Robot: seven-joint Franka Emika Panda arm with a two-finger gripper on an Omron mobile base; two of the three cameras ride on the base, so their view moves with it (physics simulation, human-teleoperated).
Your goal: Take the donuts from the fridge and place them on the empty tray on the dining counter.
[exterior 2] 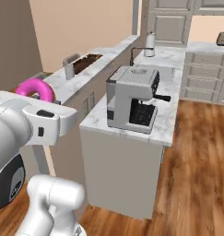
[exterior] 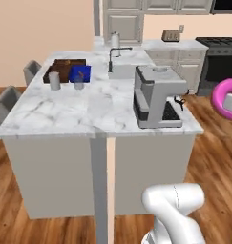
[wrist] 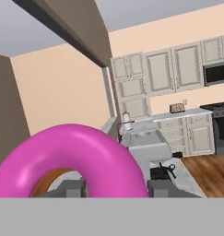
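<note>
Pink-iced ring donut [wrist: 69, 161], lower left of hand view, clamped across its ring in the gripper [wrist: 115, 189]: probably light, soft, icing easily marred, best held gently at the sides.

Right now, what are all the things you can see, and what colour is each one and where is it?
Pink donut: one, bright pink, held in the gripper, off the counter.
Dining counter: one, white marble with grey veins, centre.
Coffee machine: one, grey, near right corner of the counter.
Brown tray: one, dark brown, far left end of the counter.
Blue tray: one, blue, by the brown tray.
Cups: two, grey, in front of the trays.
Toaster: one, tan, back counter.
Stove: one, black, far right.
Gripper: one, shut on the pink donut.
</note>
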